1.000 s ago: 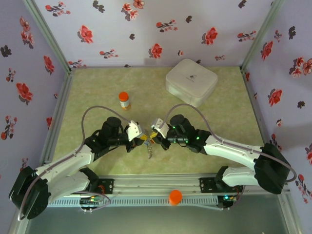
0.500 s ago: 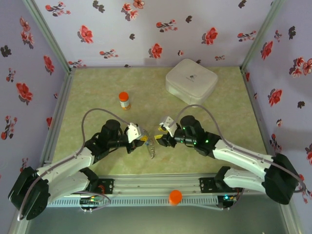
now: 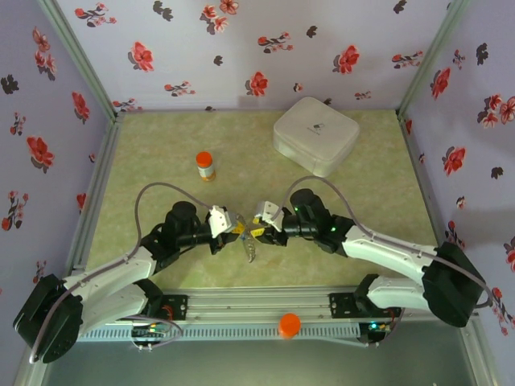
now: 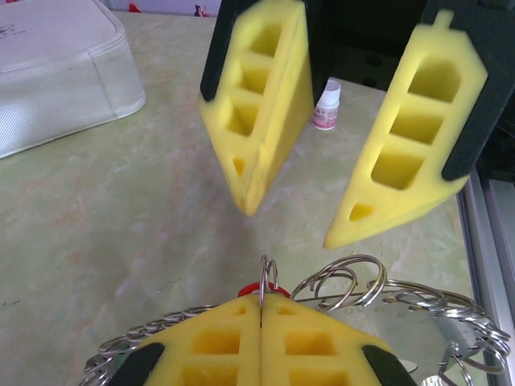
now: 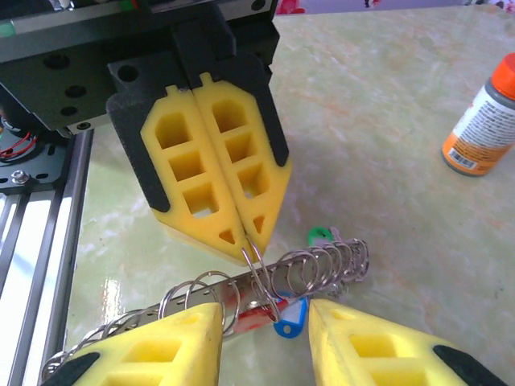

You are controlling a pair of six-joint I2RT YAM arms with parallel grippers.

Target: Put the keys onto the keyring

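Observation:
The keyring (image 5: 322,265) is a limp, chain-like row of silver rings hanging in the air, with red (image 5: 259,319), blue (image 5: 290,323) and green (image 5: 319,236) key tags among them. My left gripper (image 5: 245,244) is shut on one thin ring of it, which stands up between the pads (image 4: 261,304). My right gripper (image 5: 265,314) is open and straddles the rings just above the red and blue tags, touching nothing. From above, the two grippers (image 3: 236,227) (image 3: 256,229) face each other over the keys (image 3: 250,248).
An orange-capped bottle (image 3: 205,166) stands behind the left arm. A white zipped case (image 3: 315,134) lies at the back right. A small white bottle (image 4: 327,105) stands beyond the right gripper's fingers (image 4: 402,153). The metal rail (image 5: 32,233) runs along the near edge.
The right gripper drew back to the right half a second ago and has returned close to the left gripper. The left gripper has stayed shut on its ring, shifting only slightly.

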